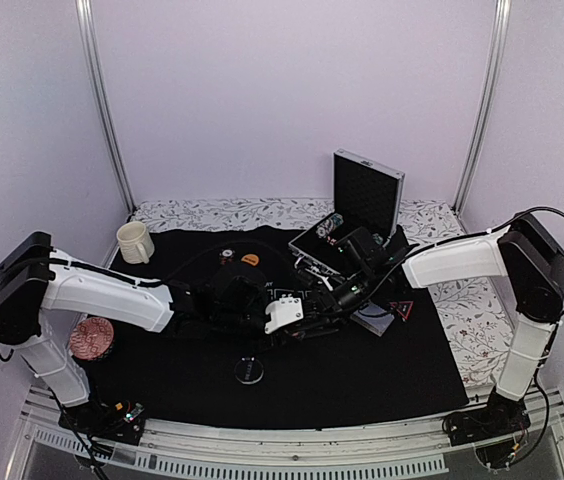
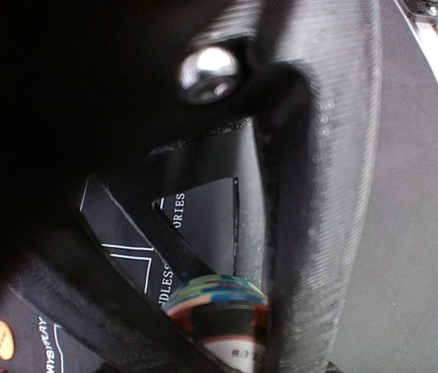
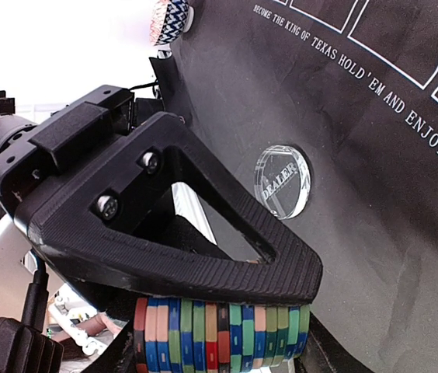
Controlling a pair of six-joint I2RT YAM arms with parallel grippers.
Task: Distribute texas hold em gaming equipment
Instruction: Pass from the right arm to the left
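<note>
Over the black mat [image 1: 182, 390], the right gripper [image 3: 281, 322] appears to pinch a stack of striped poker chips [image 3: 203, 338], its lower finger cut off. Shadow hides whether the left gripper [image 1: 310, 318] grips anything. Behind, the open aluminium case [image 1: 367, 195] holds more chips [image 1: 328, 228].

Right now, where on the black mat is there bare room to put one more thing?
Free: the mat's front strip, between the clear dealer disc and the right edge; also front left, between that disc and the pink disc. Crowded: the middle, where the left pincer and right pincer meet beside the case.
</note>
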